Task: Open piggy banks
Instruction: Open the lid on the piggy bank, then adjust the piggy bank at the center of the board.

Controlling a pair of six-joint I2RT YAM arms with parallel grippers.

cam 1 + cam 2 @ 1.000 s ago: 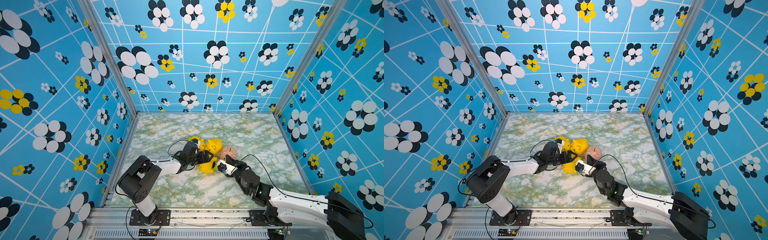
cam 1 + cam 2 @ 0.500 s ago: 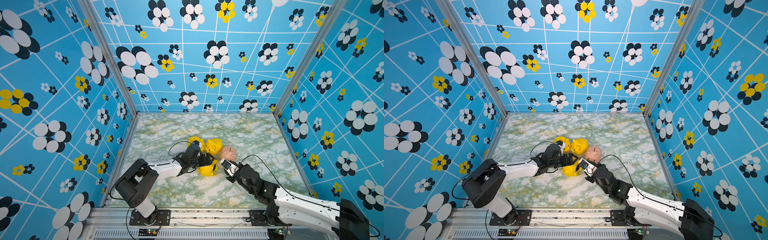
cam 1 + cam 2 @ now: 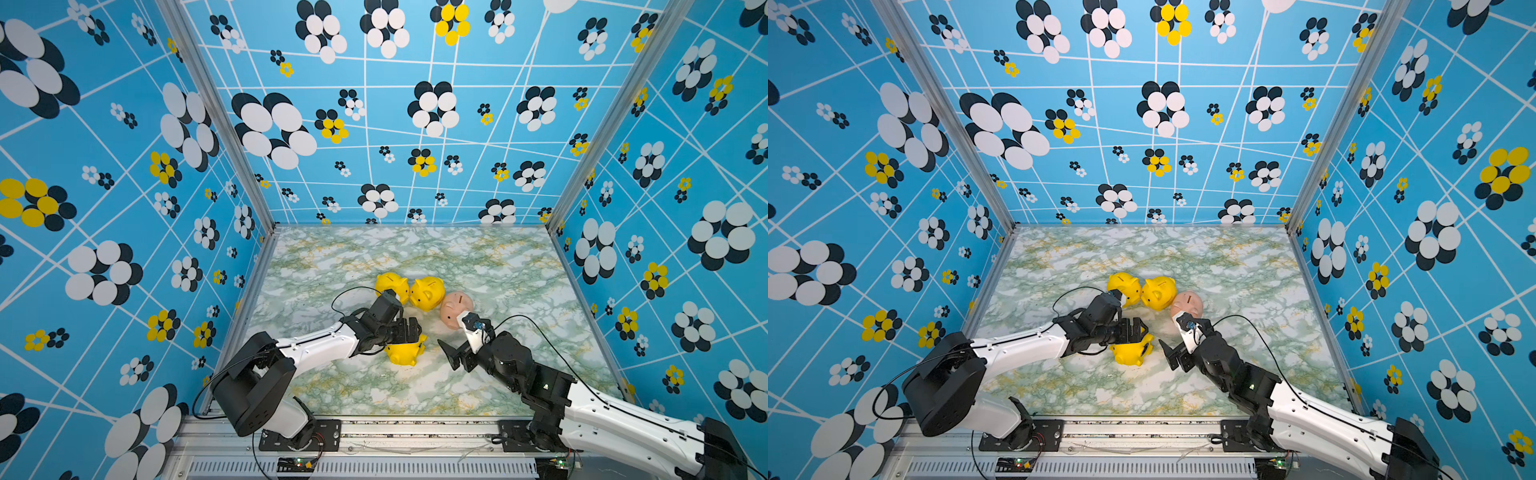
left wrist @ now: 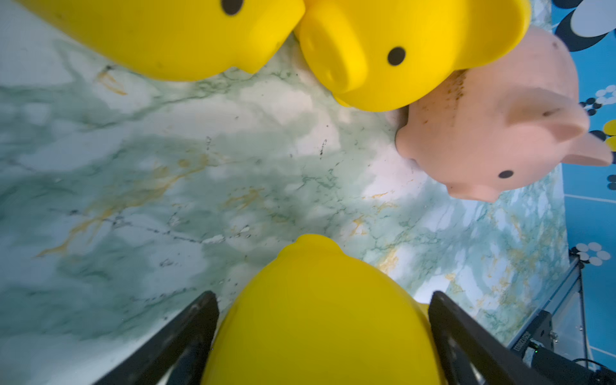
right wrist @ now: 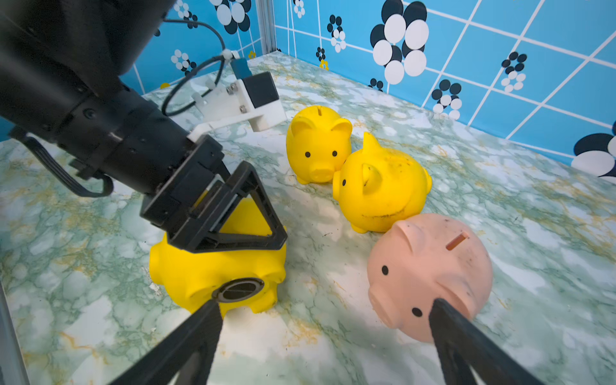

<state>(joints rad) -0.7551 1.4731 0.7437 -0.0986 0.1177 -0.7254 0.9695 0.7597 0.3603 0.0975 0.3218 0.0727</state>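
Note:
Three yellow piggy banks and one pink one are on the marble floor. One yellow bank (image 3: pixel 403 353) (image 5: pixel 200 270) lies on its side, its round black belly plug (image 5: pixel 238 289) facing my right gripper. My left gripper (image 3: pixel 409 332) (image 4: pixel 322 296) is open, its fingers straddling this bank's body with a thin gap showing. My right gripper (image 3: pixel 451 353) (image 5: pixel 325 305) is open and holds nothing, just short of the plug. Two yellow banks (image 3: pixel 392 284) (image 3: pixel 428 293) stand upright snout to snout behind. The pink bank (image 3: pixel 455 307) (image 5: pixel 430 266) stands beside them, close to my right wrist.
Blue flowered walls (image 3: pixel 415 124) close in the floor on three sides, with a metal rail (image 3: pixel 395 428) along the front. The three upright banks crowd together just behind both grippers. Bare marble (image 3: pixel 353 253) stretches toward the back wall.
My right gripper went from shut at the lying bank's belly to open and drew back. The left jaws widened around that bank, which shifted slightly toward the front.

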